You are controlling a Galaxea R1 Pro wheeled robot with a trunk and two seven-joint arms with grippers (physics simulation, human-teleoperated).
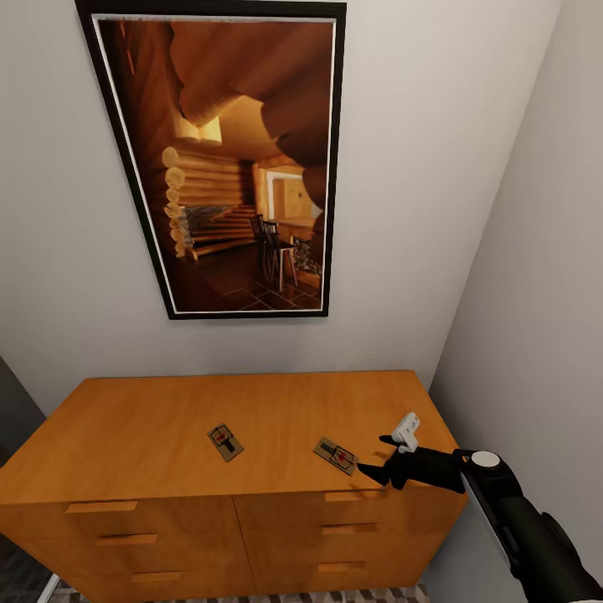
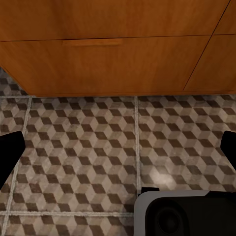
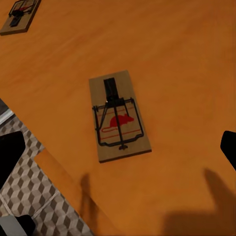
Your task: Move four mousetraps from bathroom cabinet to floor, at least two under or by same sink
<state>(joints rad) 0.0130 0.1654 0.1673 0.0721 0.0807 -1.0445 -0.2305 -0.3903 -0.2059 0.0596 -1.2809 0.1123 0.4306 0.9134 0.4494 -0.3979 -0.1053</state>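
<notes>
Cabinet (image 1: 167, 435): orange-brown wooden chest, standing against the back wall below a framed picture (image 1: 226, 159) of a log interior. Its right end is sitting close to the side wall (image 1: 536, 276); the gap there is looking narrow. The flat top is lying open toward the left and rear, with bare wood around both items. Drawer fronts with bar handles (image 1: 100, 507) are facing the robot.

Mousetrap, near (image 1: 336, 456): lying flat on the top, close to the front edge, right of centre. In the right wrist view (image 3: 119, 115) it is showing a tan board, dark wire parts and a red mark, with the front edge of the cabinet running just beside it and the tiled floor below.

Mousetrap, far (image 1: 225, 441): lying flat near the middle of the top, well apart from the first; it is also appearing at the corner of the right wrist view (image 3: 19, 15).

Right end effector (image 1: 387, 459): hovering at the front right of the top, just beside the near mousetrap, fingers spread wide, holding nothing and touching nothing, as far as the dark render allows.

Left end effector (image 2: 118, 147): pointing down at the bathroom floor (image 2: 88, 147) in front of the cabinet base, fingers (image 2: 10, 150) standing wide apart at the frame edges, empty.
</notes>
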